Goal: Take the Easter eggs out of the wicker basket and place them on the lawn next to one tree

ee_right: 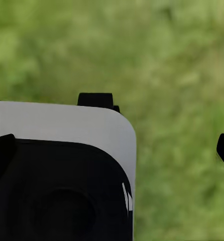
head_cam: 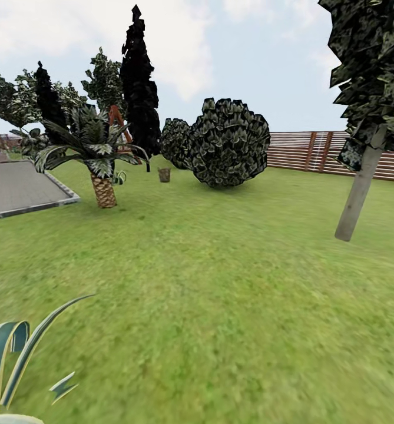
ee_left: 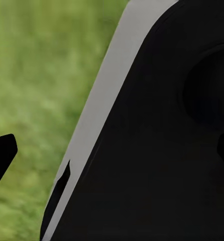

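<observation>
Tool states can't be told; far wicker basket stands between palm and bush.

soft grass, rough bark, woven wicker

the lawn looks matt and blurry; the tree trunk at three o'clock is bare, dull grey-brown; the wicker basket at twelve shows a tan weave; the fence is slatted wood.
</observation>
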